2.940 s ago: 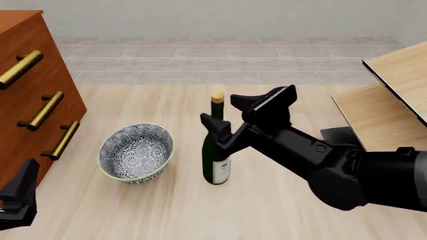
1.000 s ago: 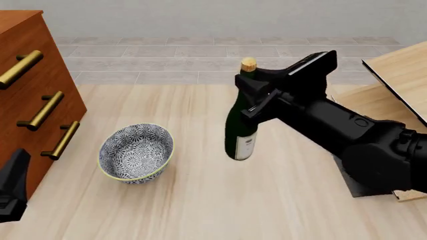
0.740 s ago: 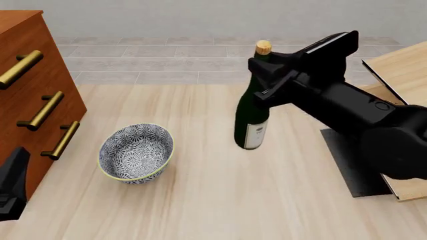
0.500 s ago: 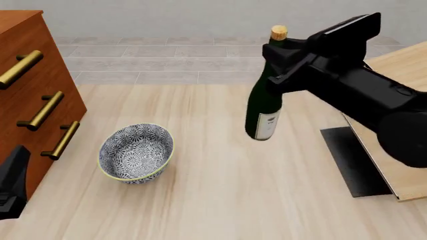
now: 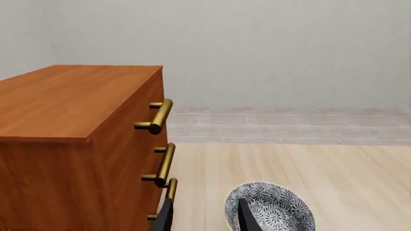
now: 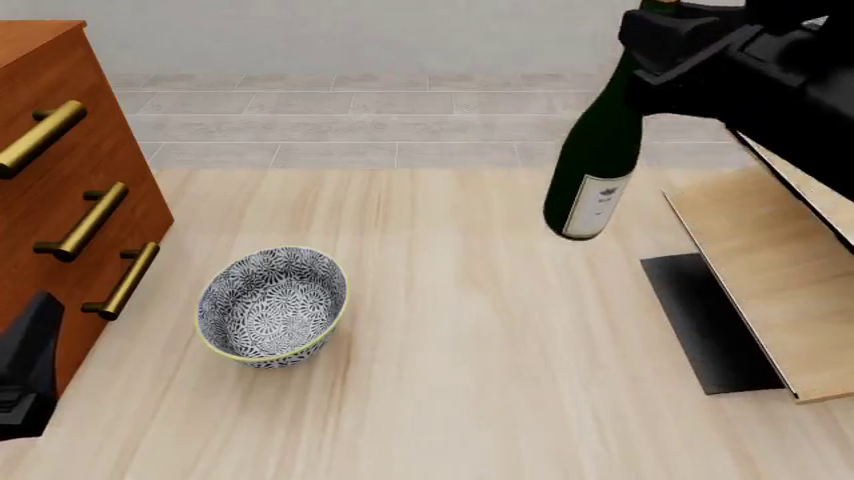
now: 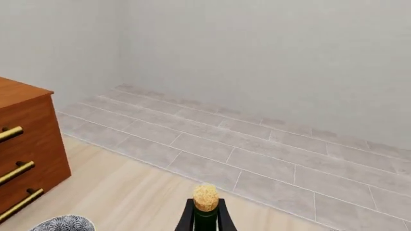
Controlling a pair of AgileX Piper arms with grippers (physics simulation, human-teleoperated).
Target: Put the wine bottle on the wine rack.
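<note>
The dark-green wine bottle [image 6: 595, 150] hangs tilted in the air above the table, its white label [image 6: 593, 205] near its low end. My right gripper [image 6: 663, 48] is shut on its neck at the top right of the front view. In the right wrist view the tan cork [image 7: 206, 197] stands between the two fingers [image 7: 186, 220]. The wine rack [image 6: 774, 255], pale slanted panels on a black base plate [image 6: 701, 320], stands just right of the bottle. My left gripper [image 6: 27, 365] is low at the left, open and holding nothing [image 5: 205, 221].
A blue-patterned bowl [image 6: 272, 305] sits on the table left of centre, also shown as the bowl [image 5: 273, 211] in the left wrist view. A reddish-brown drawer cabinet [image 6: 60, 190] with brass handles fills the left edge. Pale tiled floor and a wall lie beyond the table.
My right gripper has lifted the wine bottle off the table and carried it up and to the right, toward the wine rack. The left gripper has stayed in place.
</note>
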